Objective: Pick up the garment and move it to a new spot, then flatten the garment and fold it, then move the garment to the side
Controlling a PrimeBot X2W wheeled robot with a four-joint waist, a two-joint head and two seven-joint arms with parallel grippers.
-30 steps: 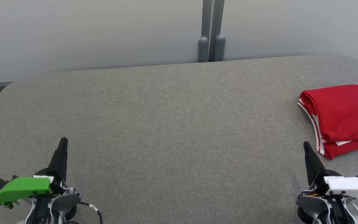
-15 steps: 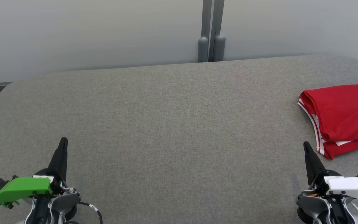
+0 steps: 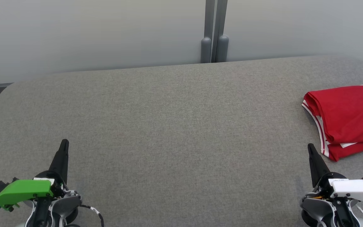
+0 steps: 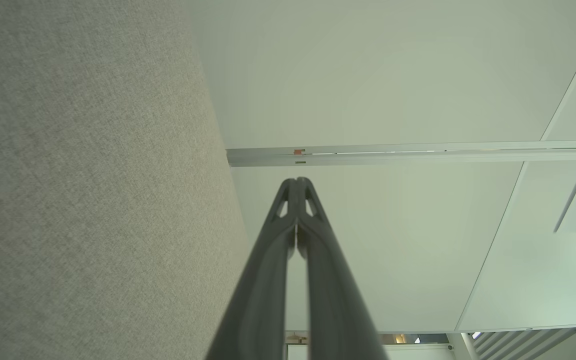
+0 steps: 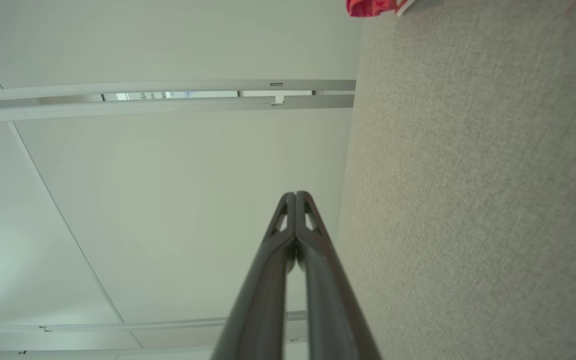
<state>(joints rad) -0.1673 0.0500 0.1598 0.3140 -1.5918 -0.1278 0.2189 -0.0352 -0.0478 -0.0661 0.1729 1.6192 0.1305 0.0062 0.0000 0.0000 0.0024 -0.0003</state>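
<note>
Nearest, over the near edge of a grey fabric table [image 3: 181, 126], the green-capped left gripper [image 3: 64, 143] and white-capped right gripper [image 3: 310, 147] point away, fingers pressed together, holding nothing. Farther back, at the table's right side, a folded red garment [image 3: 348, 116] with white trim lies apart from both. Pale wall panels [image 3: 106, 31] stand behind.

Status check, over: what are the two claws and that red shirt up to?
Left gripper shut, empty. Right gripper shut, empty. Jersey folded on table, far right, beyond right gripper, not touched. Nothing in the way.
</note>
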